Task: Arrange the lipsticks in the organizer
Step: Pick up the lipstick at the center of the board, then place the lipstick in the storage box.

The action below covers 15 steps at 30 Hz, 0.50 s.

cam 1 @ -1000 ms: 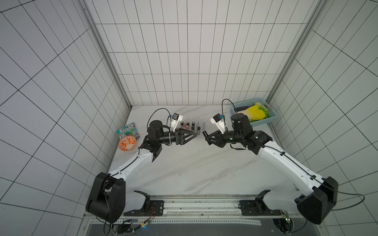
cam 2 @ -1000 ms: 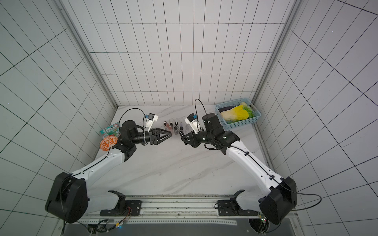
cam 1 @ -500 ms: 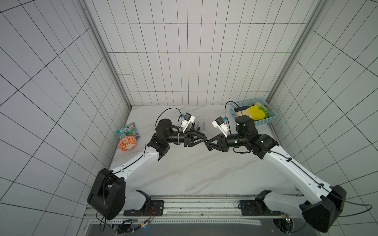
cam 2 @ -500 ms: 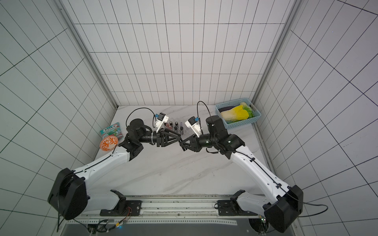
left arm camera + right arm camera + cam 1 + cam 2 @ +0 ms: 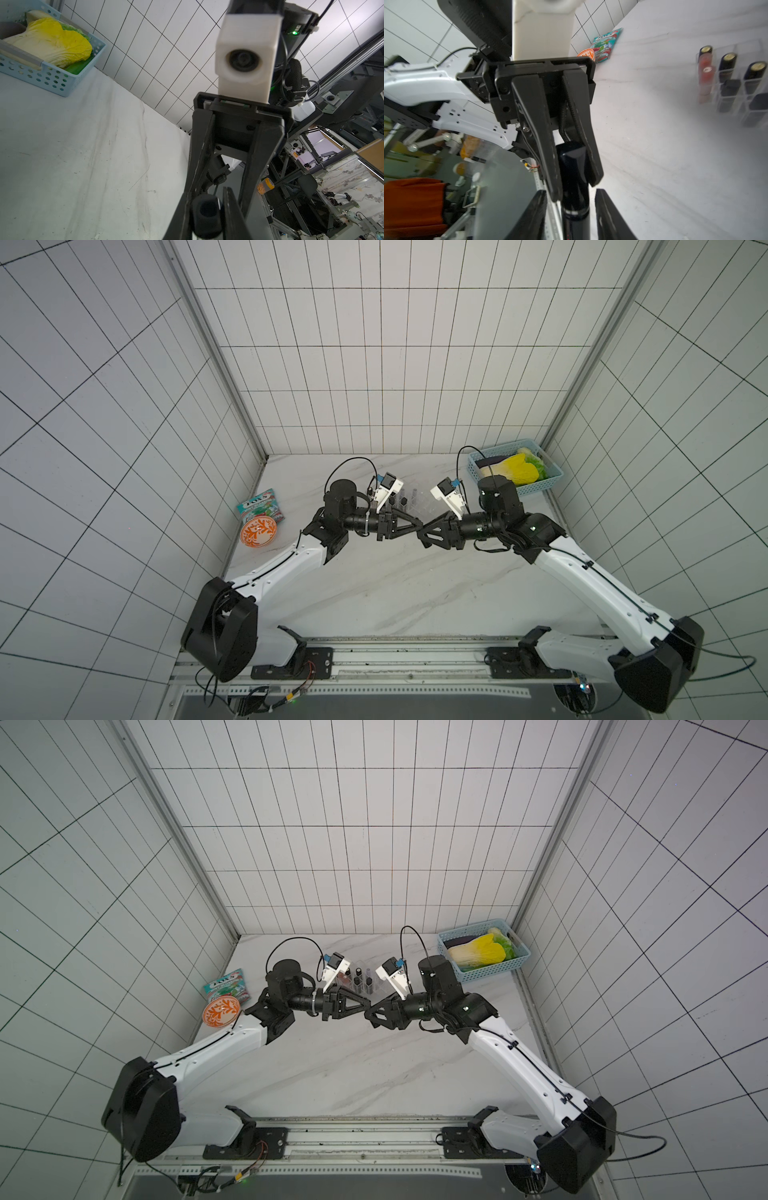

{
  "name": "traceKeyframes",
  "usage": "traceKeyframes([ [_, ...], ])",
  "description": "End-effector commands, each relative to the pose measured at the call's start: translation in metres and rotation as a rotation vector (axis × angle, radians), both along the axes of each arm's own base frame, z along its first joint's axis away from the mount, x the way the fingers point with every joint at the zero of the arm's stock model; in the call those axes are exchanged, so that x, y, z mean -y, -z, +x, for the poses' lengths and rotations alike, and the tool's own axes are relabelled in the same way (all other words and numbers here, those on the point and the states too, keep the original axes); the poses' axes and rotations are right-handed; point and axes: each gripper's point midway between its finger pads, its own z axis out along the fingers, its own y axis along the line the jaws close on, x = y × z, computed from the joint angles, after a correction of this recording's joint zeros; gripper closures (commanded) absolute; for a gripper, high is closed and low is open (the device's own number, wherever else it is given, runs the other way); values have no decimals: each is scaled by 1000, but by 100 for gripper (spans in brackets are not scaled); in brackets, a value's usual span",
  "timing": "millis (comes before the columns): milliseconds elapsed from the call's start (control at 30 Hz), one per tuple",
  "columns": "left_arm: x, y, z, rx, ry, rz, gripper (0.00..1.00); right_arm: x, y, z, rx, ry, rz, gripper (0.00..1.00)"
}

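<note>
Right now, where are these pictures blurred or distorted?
In the right wrist view, the organizer is soft while the black lipstick is fairly sharp; in the left wrist view, that lipstick's end is out of focus; both top views are sharp, their wall tiles splaying outward.

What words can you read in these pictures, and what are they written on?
"MINT BLOSSOM": on the teal snack packet, as best it reads in the right wrist view.
Big brand word above it on the packet: too blurred to read for sure.
Small print lower on the packet: too small to read.
Gold marks on the lipstick caps: too small to read.
Nothing else can be read.
</note>
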Motion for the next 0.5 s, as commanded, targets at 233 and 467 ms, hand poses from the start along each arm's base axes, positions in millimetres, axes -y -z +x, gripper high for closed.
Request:
traceKeyframes([
  [233,-15,41,112,244,-532,338,98,72,35,33,183,410,-162,1],
  [467,0,65,173,399,-681,456,97,102,53,40,230,534,-234,1],
])
